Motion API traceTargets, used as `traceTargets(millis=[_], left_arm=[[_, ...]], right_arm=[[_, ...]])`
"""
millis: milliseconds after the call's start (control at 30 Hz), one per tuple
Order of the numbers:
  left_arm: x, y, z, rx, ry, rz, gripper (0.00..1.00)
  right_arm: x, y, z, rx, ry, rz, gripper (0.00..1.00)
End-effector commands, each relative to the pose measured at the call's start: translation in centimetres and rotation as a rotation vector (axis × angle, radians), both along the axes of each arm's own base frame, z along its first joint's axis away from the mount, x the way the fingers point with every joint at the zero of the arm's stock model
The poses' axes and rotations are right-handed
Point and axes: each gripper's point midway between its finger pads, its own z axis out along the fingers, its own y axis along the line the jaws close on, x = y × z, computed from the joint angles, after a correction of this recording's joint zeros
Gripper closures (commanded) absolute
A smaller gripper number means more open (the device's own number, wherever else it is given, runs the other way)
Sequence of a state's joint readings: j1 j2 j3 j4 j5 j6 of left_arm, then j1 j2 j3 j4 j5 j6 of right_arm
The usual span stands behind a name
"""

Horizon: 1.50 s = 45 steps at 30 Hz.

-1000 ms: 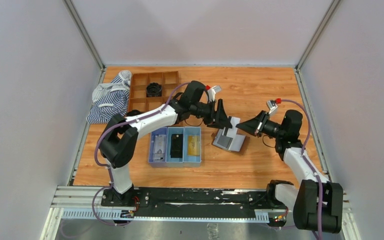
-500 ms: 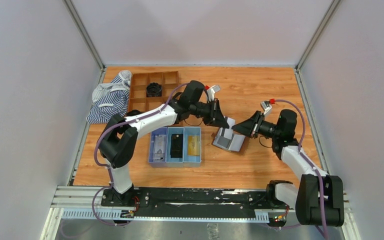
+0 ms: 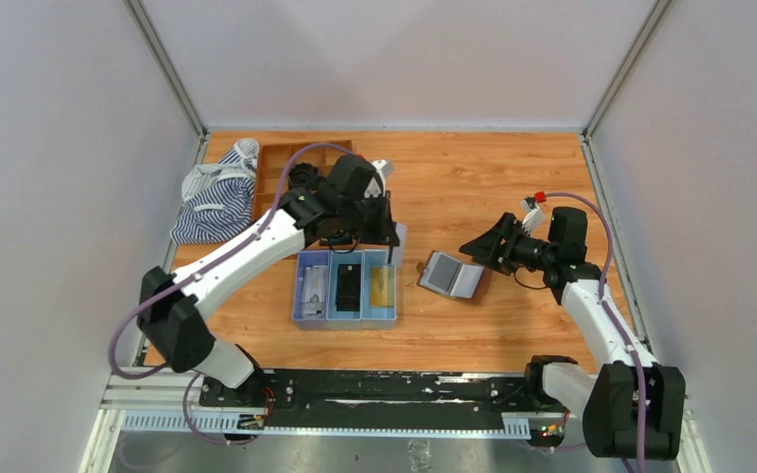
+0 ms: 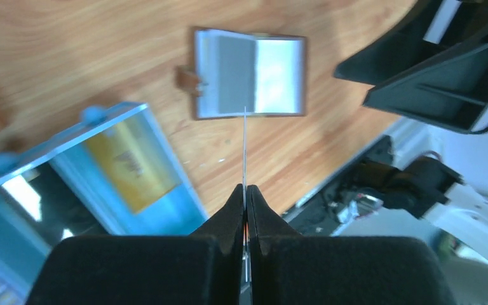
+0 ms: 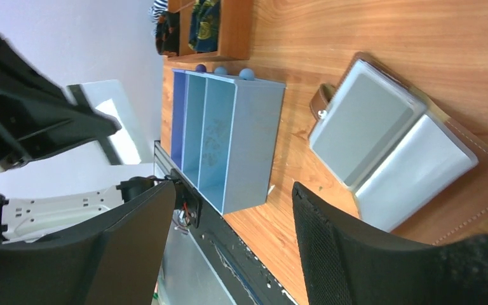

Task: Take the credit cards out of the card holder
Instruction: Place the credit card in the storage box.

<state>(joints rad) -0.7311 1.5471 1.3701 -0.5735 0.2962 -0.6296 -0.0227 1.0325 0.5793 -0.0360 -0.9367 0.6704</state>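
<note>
The brown card holder lies open on the table, its grey pocket panels facing up. My left gripper is shut on a thin pale credit card, seen edge-on in the left wrist view. It hangs above the right end of the blue tray, left of the card holder. My right gripper stands open just right of the holder, with nothing between its fingers. A gold card lies in the tray's right compartment.
The blue tray also holds a black item and a pale card. A wooden grid box and a striped cloth sit at the back left. Walls close in both sides.
My left gripper shut on a card at the holder and carried it left over the blue tray. My right gripper opened and stayed in place; the holder now lies flat.
</note>
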Motion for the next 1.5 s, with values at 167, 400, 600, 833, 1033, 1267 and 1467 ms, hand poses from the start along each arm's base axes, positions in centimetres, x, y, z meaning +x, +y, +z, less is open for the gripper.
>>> traceTargets(millis=[167, 400, 600, 833, 1033, 1267, 1467], left_arm=[[-1.2, 14.2, -1.7, 0.470, -0.143, 0.295, 1.00], [-1.5, 21.9, -4.9, 0.831, -0.159, 0.459, 1.00], [-1.7, 22.9, -8.5, 0.957, -0.095, 0.481, 1.00], [-1.4, 23.1, -11.1, 1.052, -0.049, 0.474, 1.00], [-0.9, 22.5, -12.7, 1.089, -0.010, 0.470, 1.00], [-0.9, 22.1, -14.0, 1.110, 0.023, 0.451, 0.90], [-0.9, 21.9, -13.6, 1.096, 0.013, 0.448, 0.82]], right_arm=[[-0.3, -0.7, -1.7, -0.059, 0.062, -0.025, 0.29], [-0.3, -0.7, -2.4, -0.065, 0.079, -0.023, 0.31], [-0.4, -0.7, -2.5, -0.065, 0.084, -0.024, 0.31], [-0.5, -0.8, -2.6, -0.067, 0.085, -0.028, 0.32], [-0.4, -0.8, -2.6, -0.066, 0.088, -0.025, 0.32], [-0.4, -0.7, -2.4, -0.065, 0.084, -0.020, 0.32], [-0.5, -0.7, -2.3, -0.064, 0.082, -0.017, 0.32]])
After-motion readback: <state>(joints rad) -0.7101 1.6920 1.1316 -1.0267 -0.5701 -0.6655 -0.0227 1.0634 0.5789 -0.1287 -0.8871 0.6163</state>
